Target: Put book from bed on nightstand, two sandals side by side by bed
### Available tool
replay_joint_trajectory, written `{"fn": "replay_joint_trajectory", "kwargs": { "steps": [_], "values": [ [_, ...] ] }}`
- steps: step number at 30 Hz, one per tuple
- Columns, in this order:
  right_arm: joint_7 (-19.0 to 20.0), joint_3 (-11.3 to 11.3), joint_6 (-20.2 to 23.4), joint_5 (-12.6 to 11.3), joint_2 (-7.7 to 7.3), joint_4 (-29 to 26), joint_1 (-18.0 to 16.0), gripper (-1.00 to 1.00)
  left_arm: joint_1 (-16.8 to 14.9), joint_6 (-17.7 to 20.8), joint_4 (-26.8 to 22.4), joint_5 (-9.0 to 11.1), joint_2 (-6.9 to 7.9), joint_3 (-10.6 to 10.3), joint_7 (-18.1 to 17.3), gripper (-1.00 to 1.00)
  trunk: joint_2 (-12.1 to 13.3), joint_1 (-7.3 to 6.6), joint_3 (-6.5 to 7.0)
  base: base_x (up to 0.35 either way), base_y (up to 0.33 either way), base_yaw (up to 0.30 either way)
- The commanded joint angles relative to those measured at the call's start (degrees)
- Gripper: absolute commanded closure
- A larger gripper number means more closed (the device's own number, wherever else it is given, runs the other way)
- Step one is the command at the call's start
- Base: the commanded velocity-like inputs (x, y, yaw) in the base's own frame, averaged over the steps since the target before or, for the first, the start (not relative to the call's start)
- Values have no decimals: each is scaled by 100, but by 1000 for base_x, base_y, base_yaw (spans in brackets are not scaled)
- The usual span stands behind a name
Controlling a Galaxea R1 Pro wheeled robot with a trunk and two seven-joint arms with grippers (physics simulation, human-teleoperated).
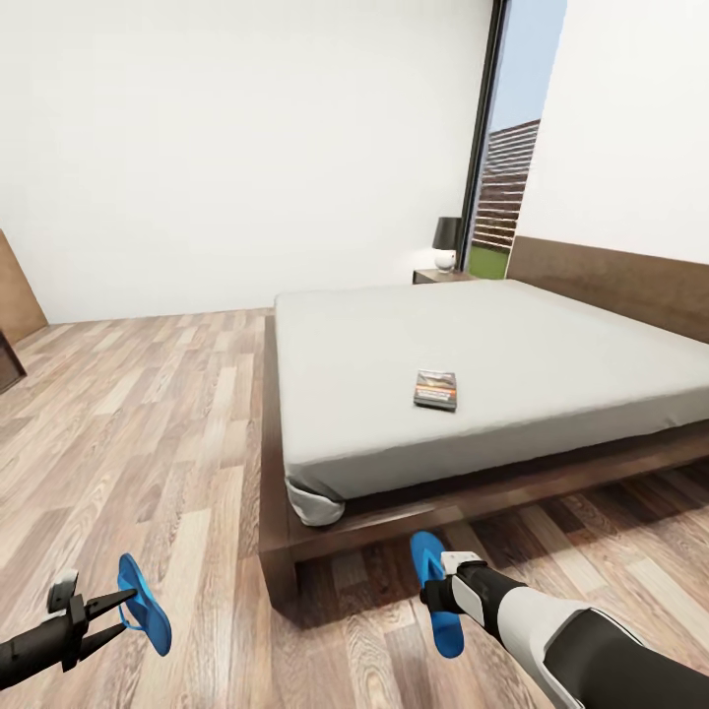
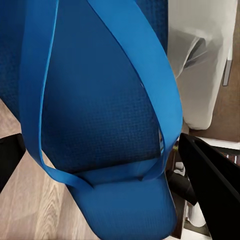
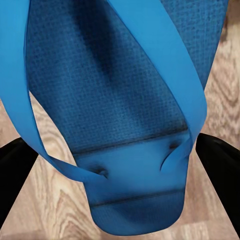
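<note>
A: What does the head view show?
B: A bed (image 1: 551, 345) with a grey mattress on a dark wooden frame. The book (image 1: 436, 388) lies flat on the mattress, nearer the foot edge than the headboard. A nightstand (image 1: 443, 276) with a black-shaded lamp (image 1: 447, 241) stands at the far head corner.

A: Where are the two sandals?
B: One is with each arm. The left sandal (image 1: 145, 603) stands tilted on edge off the floor (image 1: 177, 414), well out from the foot corner of the frame, at the tips of the left hand (image 1: 120, 606). The right sandal (image 1: 435, 589) is just off the near long side of the frame, partly covered by the right hand (image 1: 441, 589).

A: How are the hands set?
B: In the left wrist view the dark fingers (image 2: 212, 192) flank the heel of the sandal (image 2: 100, 125); the left hand appears to pinch it by its edges. In the right wrist view the fingers (image 3: 220, 170) likewise sit on either side of the sandal (image 3: 115, 110); the right hand appears pressed on it, though contact is not plainly visible.

A: Which step is in hand?
B: Judged from this layout, the sandal placement. The book is untouched and not yet on a nightstand.

A: What does the next move call for?
B: Bringing the left sandal in towards the right one, then lowering both flat, parallel and close together, beside the frame.
</note>
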Motion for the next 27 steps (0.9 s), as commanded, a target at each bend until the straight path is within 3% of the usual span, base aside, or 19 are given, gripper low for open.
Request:
{"fn": "replay_joint_trajectory", "kwargs": {
  "steps": [1, 11, 17, 27],
  "values": [
    [20, 49, 8, -51, 4, 15, -7, 100, -3, 45, 2, 29, 2, -11, -8, 100, -2, -1, -5, 0, 0, 8],
    [31, 52, 91, -48, 6, 15, -7, 100, -3, 45, 4, 22, 2, -9, -2, 100, -2, -1, -5, 0, 0, 2],
    [24, 63, 586, -40, 12, 15, -7, 100, -3, 45, 2, 21, -6, -10, 1, 100, -2, -1, -5, 0, 0, 0],
    [22, 55, 668, -31, 6, 15, -7, 100, -3, 45, 2, 21, -24, -3, 1, 100, -2, -1, -5, 0, -68, 0]
  ]
}}
